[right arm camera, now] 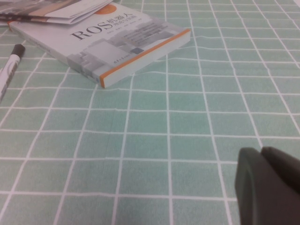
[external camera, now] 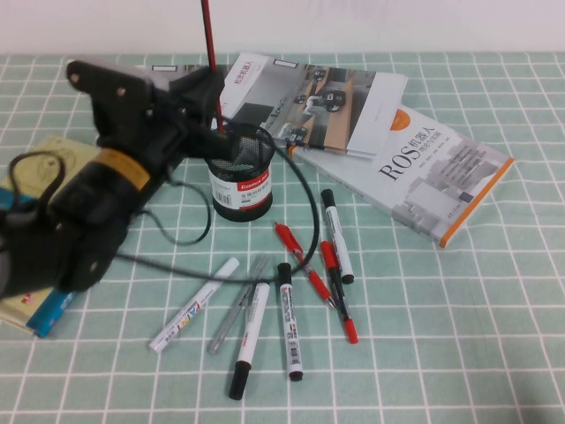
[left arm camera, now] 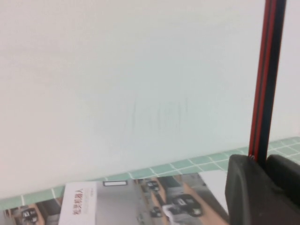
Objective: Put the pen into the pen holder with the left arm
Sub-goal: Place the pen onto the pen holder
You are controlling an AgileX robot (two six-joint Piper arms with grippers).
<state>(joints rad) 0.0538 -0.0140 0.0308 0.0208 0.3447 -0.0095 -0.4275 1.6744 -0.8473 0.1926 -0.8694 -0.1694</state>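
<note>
Checked cloth; left end effector (external camera: 214, 124) clamps pen (external camera: 210, 53) upright above pen holder (external camera: 241, 173); right end effector (right arm camera: 267, 187) wrist-view only.

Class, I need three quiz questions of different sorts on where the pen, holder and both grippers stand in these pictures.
1. True or false: the pen stands upright over the pen holder.
2. Which gripper holds it?
A. left gripper
B. right gripper
3. Fill in: the ROS book lies on the robot's ____ side.

Key: 1 true. 2 A; the right gripper hangs over bare cloth. 3 right.
</note>
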